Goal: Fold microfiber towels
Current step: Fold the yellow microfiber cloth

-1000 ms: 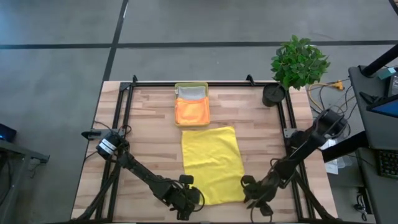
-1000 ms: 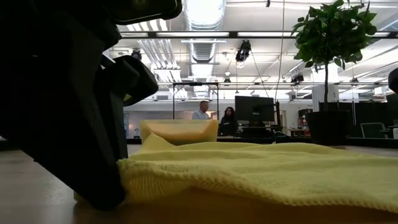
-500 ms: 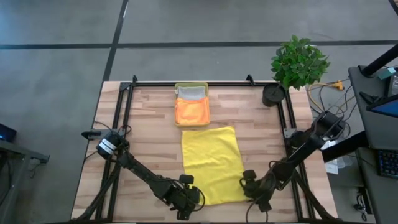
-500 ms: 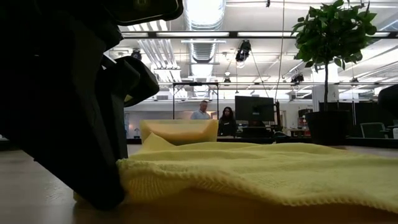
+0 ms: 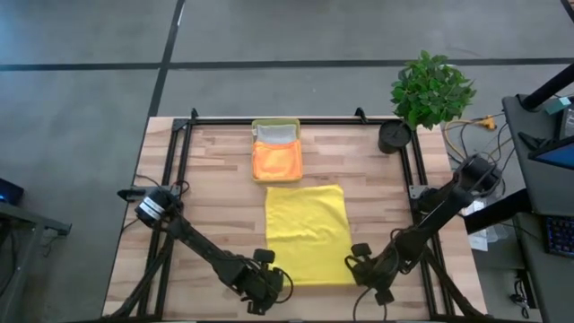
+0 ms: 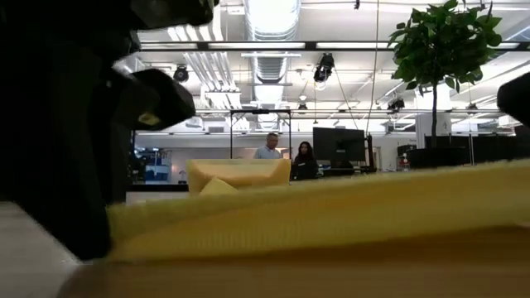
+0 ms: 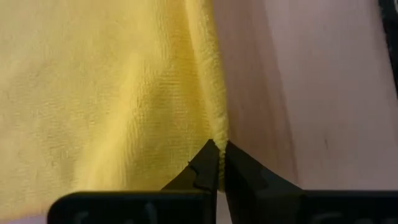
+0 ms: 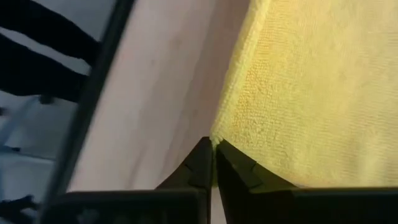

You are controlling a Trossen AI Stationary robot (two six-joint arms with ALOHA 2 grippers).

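Note:
A bright yellow towel (image 5: 305, 233) lies spread on the wooden table, its far part flat and its near edge (image 6: 331, 215) raised off the wood. My left gripper (image 5: 272, 276) is shut at the towel's near left corner. My right gripper (image 5: 352, 267) is shut at its near right corner. Beyond the towel, a translucent yellow tray (image 5: 276, 124) holds an orange towel (image 5: 276, 161) and a light grey towel (image 5: 276, 135). My left gripper pinches the yellow towel's near left corner (image 7: 217, 138) between its two fingertips, coming down at a slant from the near side. The corner is lifted off the table and the cloth runs away from the fingers in a soft ridge. My right gripper pinches the near right corner (image 8: 216, 138) between its two fingertips, slanting down from the near side. That corner is raised clear of the wood, and the towel's far part stays on the table.
A plant (image 5: 432, 88) in a black pot stands at the far right corner. Black frame rails (image 5: 179, 161) run along the table's left, right and far sides. People (image 6: 286, 153) sit far off in the room behind.
My right gripper has shut on the near right corner of the yellow towel. My left gripper has risen a little, and the towel's near edge has lifted off the table and drawn slightly toward the far side, while its far part has stayed flat.

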